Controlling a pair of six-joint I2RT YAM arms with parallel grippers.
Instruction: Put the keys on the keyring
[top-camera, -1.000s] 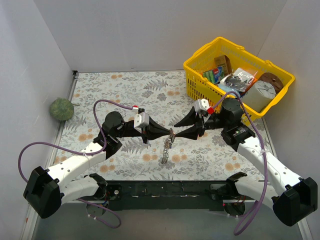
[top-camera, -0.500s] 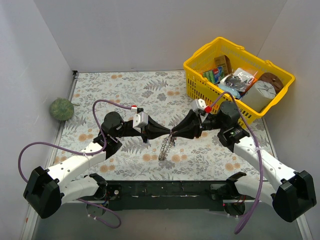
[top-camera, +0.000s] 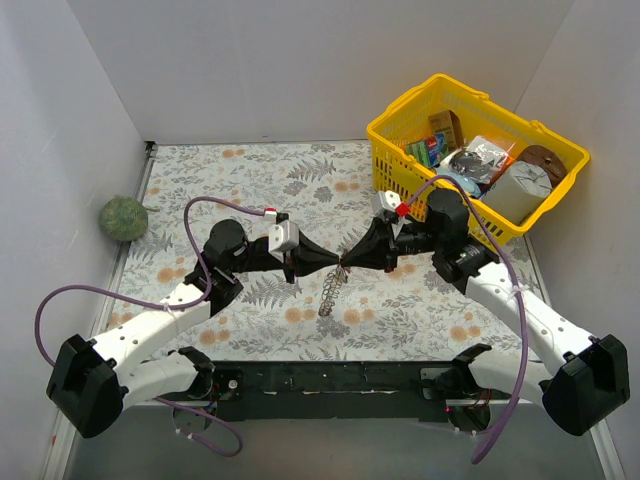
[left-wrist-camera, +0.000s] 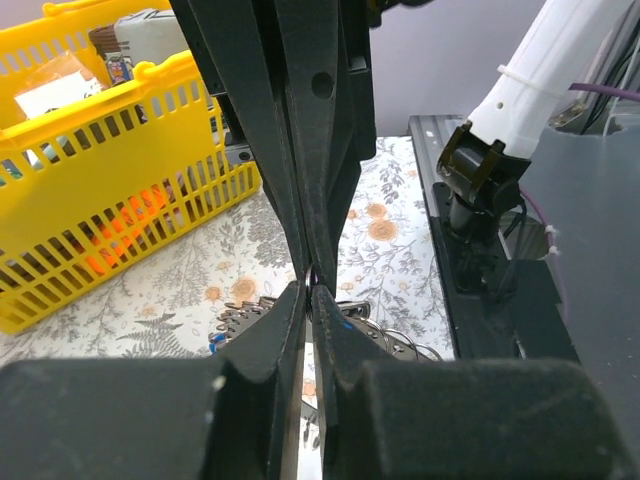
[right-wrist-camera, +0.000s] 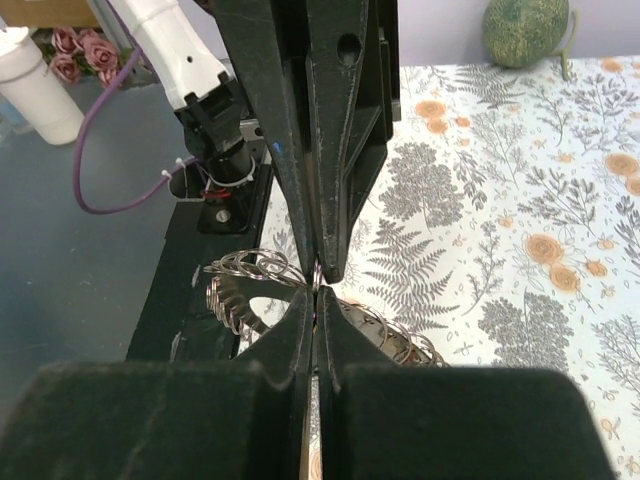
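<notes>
My left gripper (top-camera: 338, 266) and right gripper (top-camera: 349, 266) meet tip to tip above the mat's middle. Both are shut on the thin silvery rim of the keyring (top-camera: 329, 293), which hangs down from the pinch point toward the near edge. In the left wrist view my fingertips (left-wrist-camera: 296, 305) clamp the rim, and the ridged keyring (left-wrist-camera: 245, 322) lies below with small loops on it. A tiny blue key head (left-wrist-camera: 215, 344) shows at its left. In the right wrist view my gripper (right-wrist-camera: 317, 292) pinches the same rim, with the keyring (right-wrist-camera: 232, 295) behind. Other keys are too small to tell.
A yellow basket (top-camera: 392, 172) full of odds and ends stands at the back right, close behind the right arm. A green ball (top-camera: 122, 216) lies by the left wall. The floral mat (top-camera: 250, 180) covers the table, walled on three sides.
The right arm's wrist has swung left and toward the back while its fingertips stayed at the pinch point. The hanging keyring shifted slightly. The left arm has barely moved.
</notes>
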